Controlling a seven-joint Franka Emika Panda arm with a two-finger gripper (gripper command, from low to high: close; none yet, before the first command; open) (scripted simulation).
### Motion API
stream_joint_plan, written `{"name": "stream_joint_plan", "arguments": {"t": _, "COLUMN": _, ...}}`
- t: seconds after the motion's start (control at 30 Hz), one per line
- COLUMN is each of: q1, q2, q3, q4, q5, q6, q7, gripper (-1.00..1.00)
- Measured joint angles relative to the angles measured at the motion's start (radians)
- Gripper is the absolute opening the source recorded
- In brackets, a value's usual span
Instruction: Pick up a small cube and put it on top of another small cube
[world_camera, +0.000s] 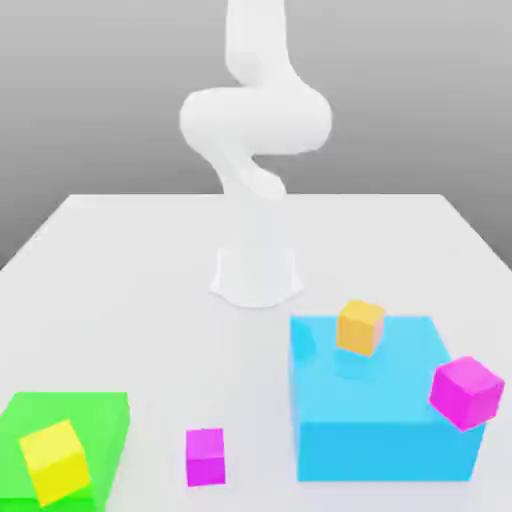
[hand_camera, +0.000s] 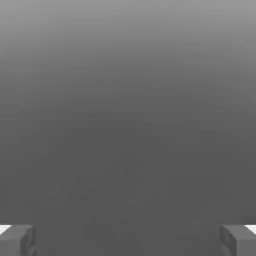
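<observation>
1. Four small cubes are seen in the exterior view. A magenta cube (world_camera: 205, 456) rests on the table (world_camera: 140, 290) near its front edge, clear of everything else.
2. An orange cube (world_camera: 360, 326) sits tilted on the blue block (world_camera: 385, 415), towards that block's back edge.
3. A second magenta cube, the tilted one (world_camera: 466, 391), leans at the blue block's corner on the exterior view's right, partly over the edge.
4. A yellow cube (world_camera: 56, 460) lies on the green block (world_camera: 90, 420) at the table's front corner on the exterior view's left.
5. The lone magenta cube is judged the easiest pick, since it lies flat and free; its sides are roughly square to the table's front edge.
6. The gripper (hand_camera: 128, 240) is seen in the hand view with its fingers (hand_camera: 17, 240) spread wide and nothing between them; plain grey background lies beyond them, no cube.
7. The arm (world_camera: 255, 130) rises from its base at the table's middle, folded upward, well apart from all cubes.
8. A long reach down and towards the front edge is judged necessary before any grasp.
</observation>
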Motion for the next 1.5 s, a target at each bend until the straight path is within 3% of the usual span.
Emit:
{"name": "stream_joint_plan", "arguments": {"t": 0.57, "q1": 0.03, "q2": 0.623, "q3": -0.11, "q4": -0.191, "q5": 0.075, "q6": 0.304, "q7": -0.221, "gripper": 0.0}}
{"name": "stream_joint_plan", "arguments": {"t": 0.8, "q1": 0.005, "q2": 0.874, "q3": -0.119, "q4": -0.265, "q5": 0.073, "q6": 0.432, "q7": -0.286, "gripper": 0.0}}
{"name": "stream_joint_plan", "arguments": {"t": 0.97, "q1": -0.037, "q2": 1.056, "q3": -0.069, "q4": -0.241, "q5": 0.123, "q6": 0.569, "q7": -0.331, "gripper": 0.0}}
{"name": "stream_joint_plan", "arguments": {"t": 1.0, "q1": -0.047, "q2": 1.084, "q3": -0.057, "q4": -0.235, "q5": 0.13, "q6": 0.591, "q7": -0.336, "gripper": -1.0}}
{"name": "stream_joint_plan", "arguments": {"t": 1.23, "q1": -0.049, "q2": 1.087, "q3": -0.056, "q4": -0.234, "q5": 0.128, "q6": 0.593, "q7": -0.335, "gripper": -1.0}}
{"name": "stream_joint_plan", "arguments": {"t": 1.4, "q1": -0.02, "q2": 0.93, "q3": -0.098, "q4": -0.267, "q5": 0.072, "q6": 0.469, "q7": -0.292, "gripper": -1.0}}
{"name": "stream_joint_plan", "arguments": {"t": 1.5, "q1": 0.007, "q2": 0.823, "q3": -0.068, "q4": -0.299, "q5": 0.065, "q6": 0.392, "q7": -0.317, "gripper": -1.0}}
